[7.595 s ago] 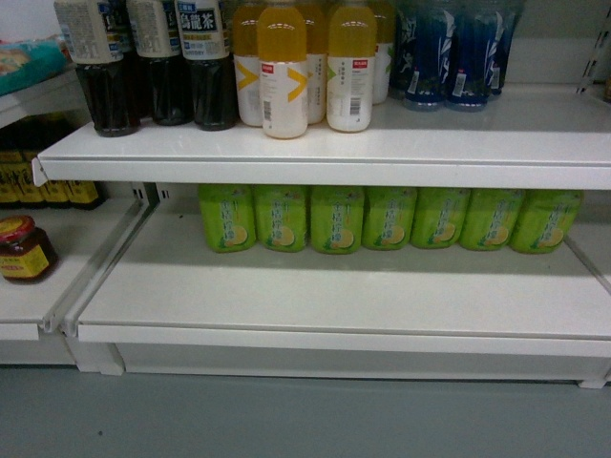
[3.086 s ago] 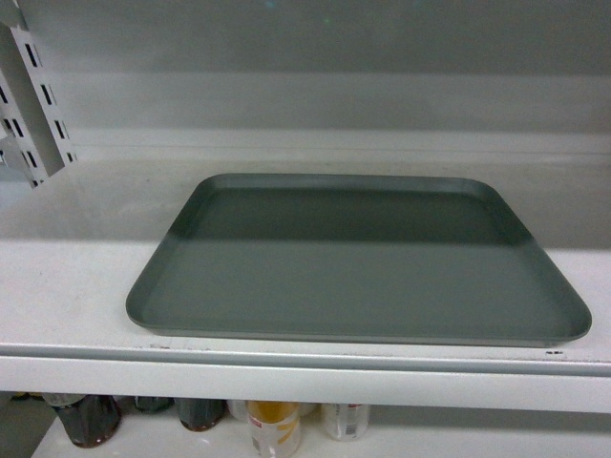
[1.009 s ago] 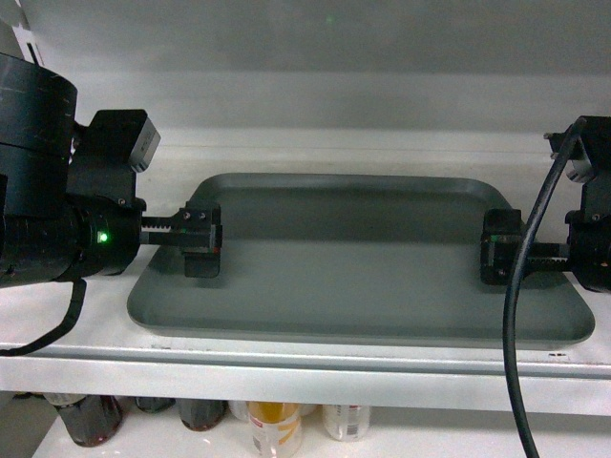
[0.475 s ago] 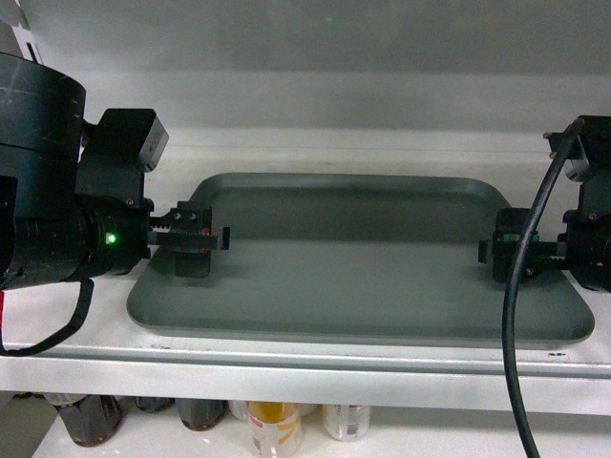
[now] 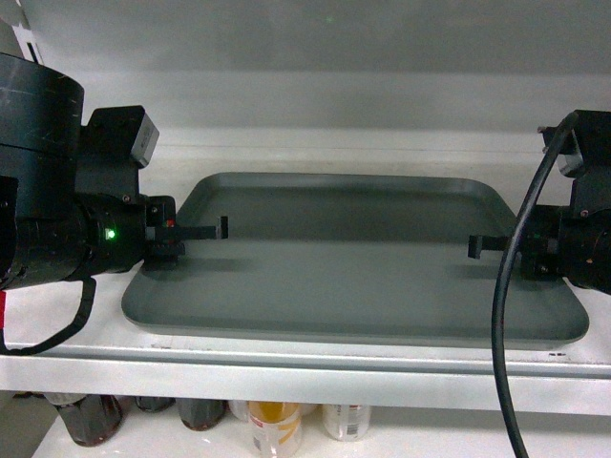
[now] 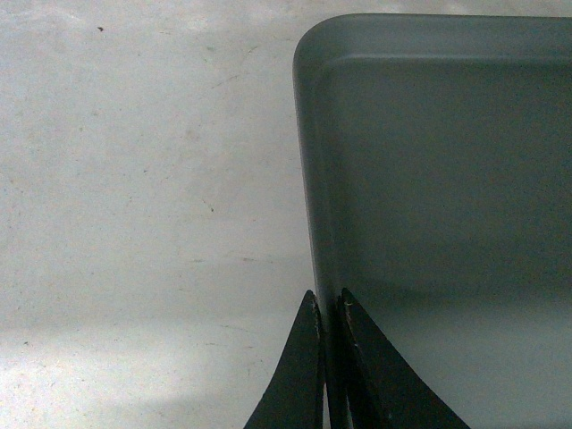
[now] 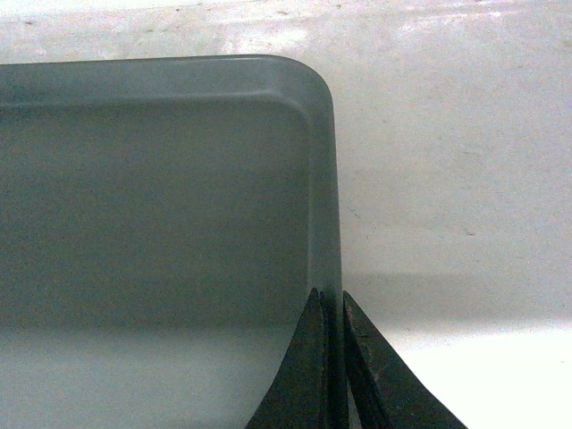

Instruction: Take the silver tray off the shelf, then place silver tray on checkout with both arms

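Note:
The silver tray (image 5: 353, 267) lies flat on the white shelf (image 5: 286, 374), filling most of the head view. My left gripper (image 5: 162, 250) is shut on the tray's left rim. In the left wrist view its fingertips (image 6: 328, 299) pinch the rim just below the tray's (image 6: 447, 179) far left corner. My right gripper (image 5: 539, 258) is shut on the right rim. In the right wrist view its tips (image 7: 329, 297) clamp the raised edge of the tray (image 7: 152, 197) the same way. The checkout is out of view.
The shelf's grey back wall (image 5: 334, 95) rises close behind the tray. The lower parts of bottles show on the board below the front lip. A black cable (image 5: 504, 334) hangs from the right arm in front of the tray. Bare shelf board (image 6: 143, 179) flanks the tray.
Over the last second both grippers' inner jaws slid outward across the tray and closed on its side rims. The tray has shifted slightly left.

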You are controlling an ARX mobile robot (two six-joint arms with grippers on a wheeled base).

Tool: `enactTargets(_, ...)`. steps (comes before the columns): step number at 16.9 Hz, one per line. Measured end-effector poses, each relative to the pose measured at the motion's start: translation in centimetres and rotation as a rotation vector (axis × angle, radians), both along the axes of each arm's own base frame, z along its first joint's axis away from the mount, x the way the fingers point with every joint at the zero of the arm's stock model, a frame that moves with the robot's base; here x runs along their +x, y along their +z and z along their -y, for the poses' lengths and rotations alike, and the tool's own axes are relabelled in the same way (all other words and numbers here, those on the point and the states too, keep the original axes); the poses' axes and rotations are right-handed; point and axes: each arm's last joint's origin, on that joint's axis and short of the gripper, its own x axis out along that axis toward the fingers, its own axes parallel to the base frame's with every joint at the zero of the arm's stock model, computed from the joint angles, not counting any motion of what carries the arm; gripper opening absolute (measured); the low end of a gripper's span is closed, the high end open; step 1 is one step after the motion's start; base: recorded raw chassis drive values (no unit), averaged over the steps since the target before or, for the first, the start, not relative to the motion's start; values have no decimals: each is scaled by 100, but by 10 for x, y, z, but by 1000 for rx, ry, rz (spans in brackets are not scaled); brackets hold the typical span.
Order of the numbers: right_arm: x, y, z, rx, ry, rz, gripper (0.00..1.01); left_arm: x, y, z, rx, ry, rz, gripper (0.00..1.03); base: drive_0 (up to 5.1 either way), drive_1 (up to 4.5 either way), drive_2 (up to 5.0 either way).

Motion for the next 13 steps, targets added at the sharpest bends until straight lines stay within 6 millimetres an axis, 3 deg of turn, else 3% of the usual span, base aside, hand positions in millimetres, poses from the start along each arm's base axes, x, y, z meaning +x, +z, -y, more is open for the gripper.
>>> enactTargets(6, -6, 17, 3, 0, -5, 47, 3, -7, 6, 2, -2, -3, -3, 3, 0, 0, 0)
enactTargets(13, -16, 53, 8, 7, -3, 117, 3, -16, 46, 1, -44, 1, 85, 3, 0, 0, 0)
